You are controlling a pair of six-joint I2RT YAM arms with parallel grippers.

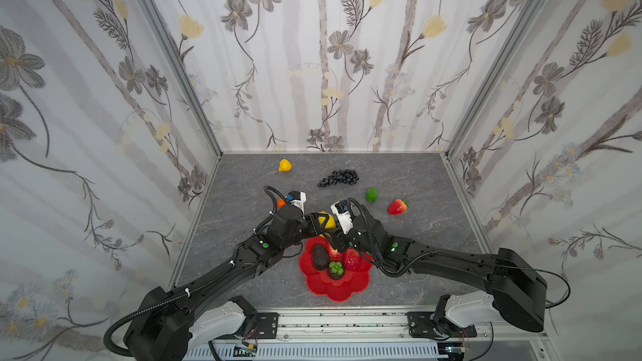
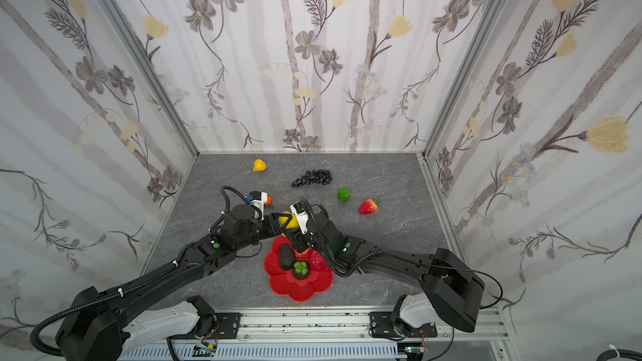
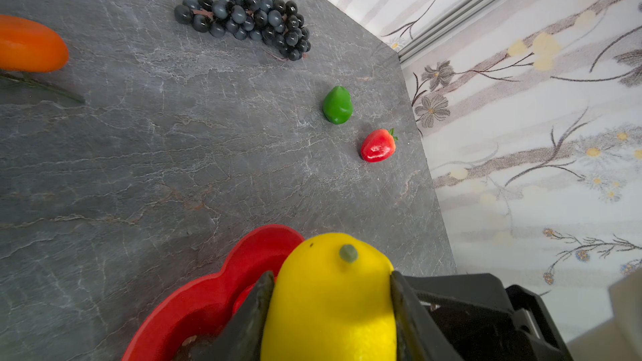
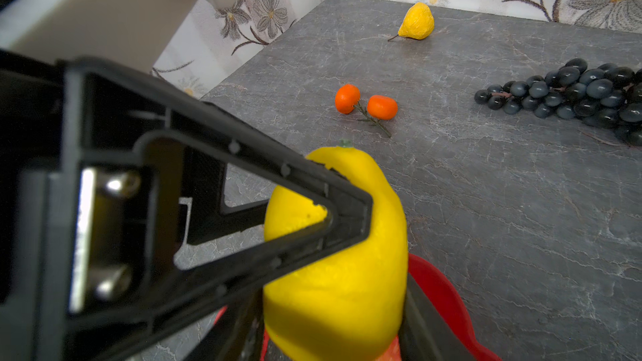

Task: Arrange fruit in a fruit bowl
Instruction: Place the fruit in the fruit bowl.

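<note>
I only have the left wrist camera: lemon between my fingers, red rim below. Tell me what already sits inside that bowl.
Observer: In both top views an avocado, a red fruit and a small green cluster lie in the fruit bowl.
Operator: Report where the right arm is.
Observer: The right gripper is at the same lemon that the left gripper pinches. Its fingers flank the lemon, but I cannot tell whether it grips.
Operator: Name any fruit outside my frame.
Observer: A yellow pear lies near the back wall, on the left side.
</note>
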